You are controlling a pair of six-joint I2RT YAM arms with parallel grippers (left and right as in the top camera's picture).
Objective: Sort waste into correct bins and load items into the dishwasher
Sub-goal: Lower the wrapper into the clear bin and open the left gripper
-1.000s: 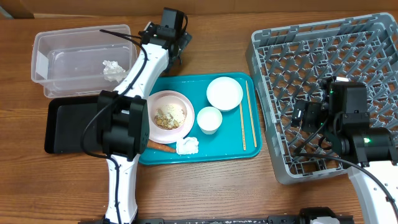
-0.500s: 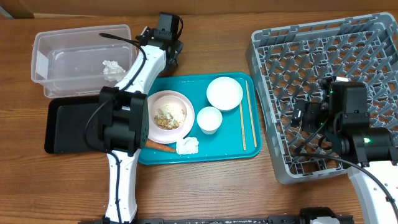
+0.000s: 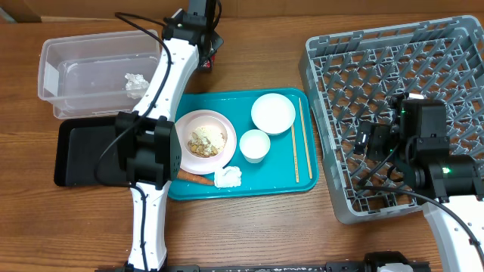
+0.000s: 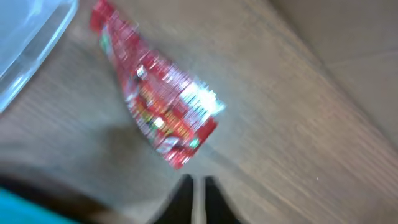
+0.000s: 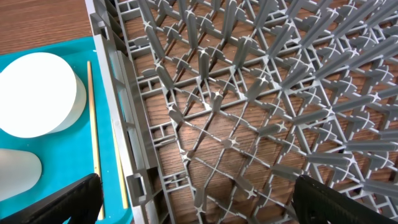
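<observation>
Overhead is catching only a red sliver at the outstretched left arm's claw [image 3: 205, 54]. The left wrist view is showing the red-and-silver snack wrapper [image 4: 158, 106] just ahead of the fingertips, which are nearly closed with nothing between them, with the print too blurred to read. The right claw [image 5: 199, 208] is gaping above the dish rack [image 5: 249, 93].

Robot lab bench — wooden table [image 3: 265, 234], dish rack [image 3: 355, 68], teal tray [image 3: 280, 162].
</observation>
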